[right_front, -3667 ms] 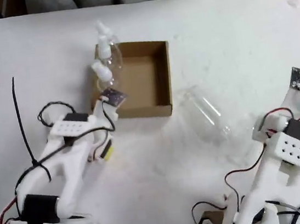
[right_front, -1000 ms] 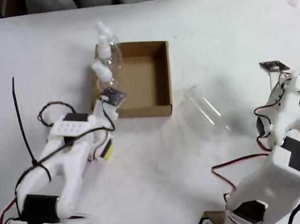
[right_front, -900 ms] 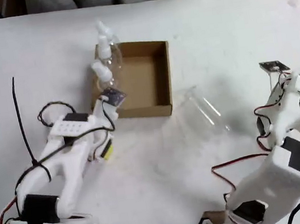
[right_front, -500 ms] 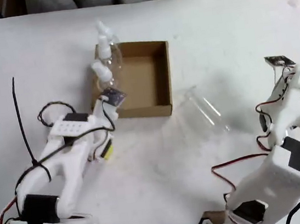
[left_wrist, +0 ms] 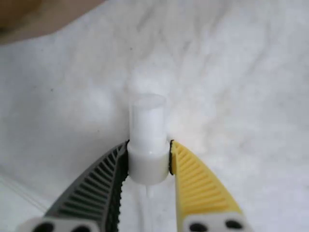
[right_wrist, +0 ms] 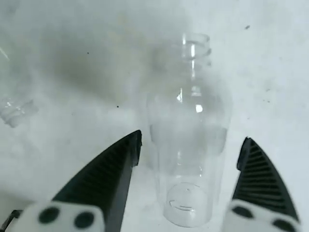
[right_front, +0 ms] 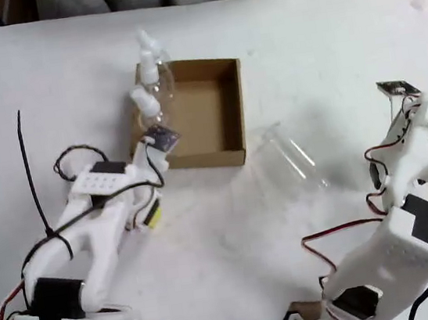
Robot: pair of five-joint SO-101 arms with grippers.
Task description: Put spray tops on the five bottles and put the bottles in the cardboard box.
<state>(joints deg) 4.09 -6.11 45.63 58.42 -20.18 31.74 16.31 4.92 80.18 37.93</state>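
Observation:
The cardboard box [right_front: 227, 107] sits open at the table's middle back. Three clear bottles with white spray tops [right_front: 142, 67] stand against its left wall. My left gripper [left_wrist: 148, 151] is shut on a white spray top [left_wrist: 147, 130], held just above the table near the box's front left corner [right_front: 152, 214]. A clear bottle without a top [right_front: 293, 159] lies right of the box. My right gripper [right_wrist: 191, 140] hangs open over another such bottle further right, one black finger on each side of it, with the neck pointing away from the gripper.
White cloth covers the table [right_front: 302, 46]. The other topless bottle's neck [right_wrist: 12, 112] shows at the edge of the right wrist view. The raised right arm [right_front: 415, 157] stands at the right edge. Cables trail from both arms near the front.
The right arm has risen and swung up from low at the front right, and its wrist has drifted slightly right over the last second. The left arm has not moved.

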